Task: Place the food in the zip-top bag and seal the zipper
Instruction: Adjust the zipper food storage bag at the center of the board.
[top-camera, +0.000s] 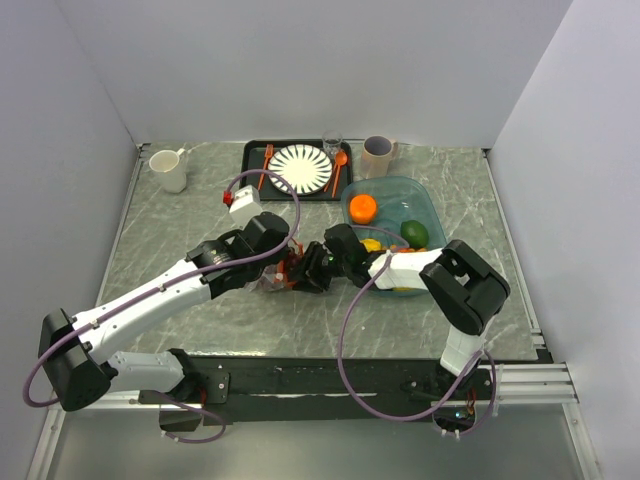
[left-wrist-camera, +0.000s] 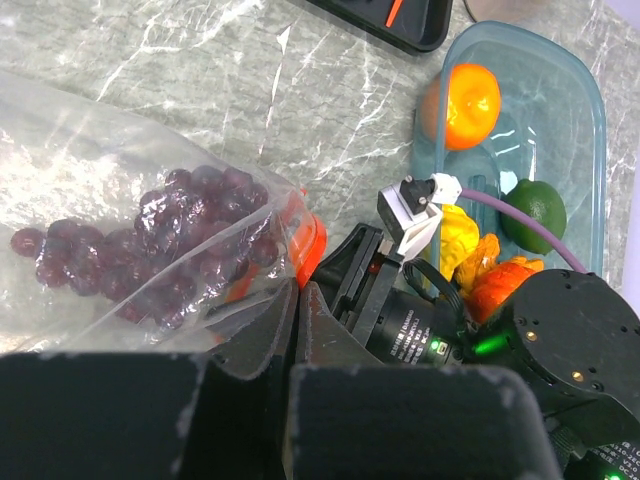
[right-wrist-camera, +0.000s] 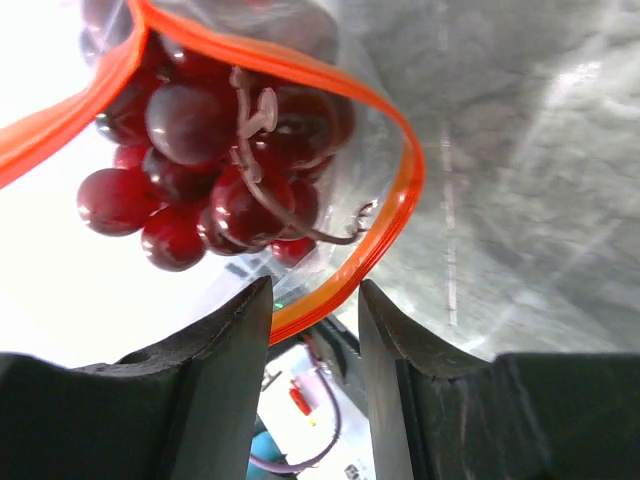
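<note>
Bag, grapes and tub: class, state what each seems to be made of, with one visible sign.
The bag looks like thin, soft clear plastic film: it creases and the grapes show through. The grapes seem glossy moulded plastic, probably: sharp highlights, pale stem. The tub looks like rigid translucent teal plastic: smooth rim, orange visible through its wall.

A robot lab cell: blank white panels (top-camera: 300, 60) box in a marble-patterned table (top-camera: 300, 335).
</note>
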